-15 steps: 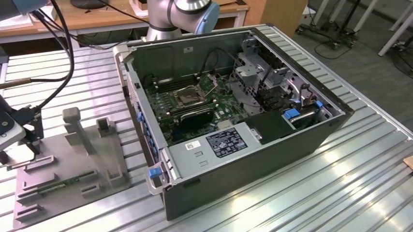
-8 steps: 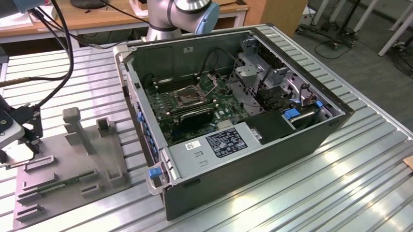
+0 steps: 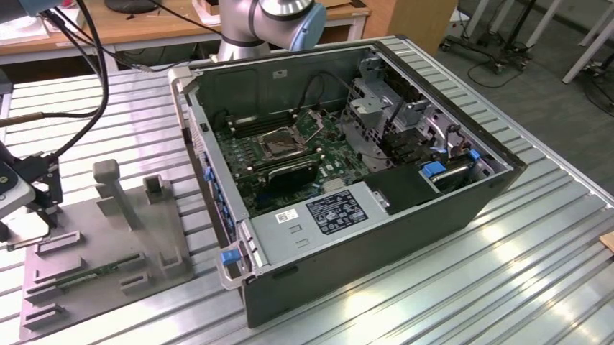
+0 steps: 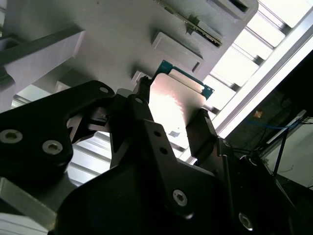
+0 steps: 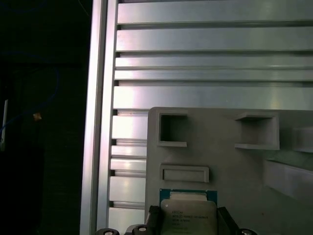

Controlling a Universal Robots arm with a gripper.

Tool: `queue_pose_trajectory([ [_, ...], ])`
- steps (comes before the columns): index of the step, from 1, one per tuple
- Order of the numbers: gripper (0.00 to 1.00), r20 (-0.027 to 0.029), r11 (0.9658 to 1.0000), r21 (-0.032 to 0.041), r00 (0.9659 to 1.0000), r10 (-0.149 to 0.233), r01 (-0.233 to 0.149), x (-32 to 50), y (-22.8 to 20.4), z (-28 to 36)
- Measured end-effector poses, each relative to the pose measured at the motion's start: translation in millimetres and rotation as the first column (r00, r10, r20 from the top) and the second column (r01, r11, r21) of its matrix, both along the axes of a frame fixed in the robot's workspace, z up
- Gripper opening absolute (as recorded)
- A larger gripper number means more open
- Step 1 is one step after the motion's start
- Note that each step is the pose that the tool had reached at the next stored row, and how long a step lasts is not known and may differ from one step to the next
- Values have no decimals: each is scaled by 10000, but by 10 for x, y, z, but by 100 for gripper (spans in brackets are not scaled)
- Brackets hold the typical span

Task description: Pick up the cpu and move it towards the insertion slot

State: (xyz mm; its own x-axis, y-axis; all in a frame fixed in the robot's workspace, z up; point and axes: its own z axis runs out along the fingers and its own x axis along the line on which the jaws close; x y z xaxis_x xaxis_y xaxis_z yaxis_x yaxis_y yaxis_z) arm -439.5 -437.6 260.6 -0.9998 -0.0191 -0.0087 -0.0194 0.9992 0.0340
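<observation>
The cpu is a flat square chip with a silvery top and a green edge. It sits between the two black fingers of my gripper, which is shut on its opposite sides. In the first wrist view the cpu hangs just above the grey plastic tray, held by the gripper. In the exterior view my gripper is at the far left, over the tray's back corner. The insertion slot is the square socket on the green motherboard inside the open computer case, well off to the exterior view's right of the gripper.
The open computer case lies on its side on the slatted metal table. A thin green memory stick rests in the tray, which has upright posts. Black cables hang over the table's left. The table edge runs beside the tray.
</observation>
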Motion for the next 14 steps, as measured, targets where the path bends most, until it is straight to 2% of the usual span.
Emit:
queue_pose_trajectory([
  [14,54,-1,10000,-1,10000,0,0,0,0,30],
])
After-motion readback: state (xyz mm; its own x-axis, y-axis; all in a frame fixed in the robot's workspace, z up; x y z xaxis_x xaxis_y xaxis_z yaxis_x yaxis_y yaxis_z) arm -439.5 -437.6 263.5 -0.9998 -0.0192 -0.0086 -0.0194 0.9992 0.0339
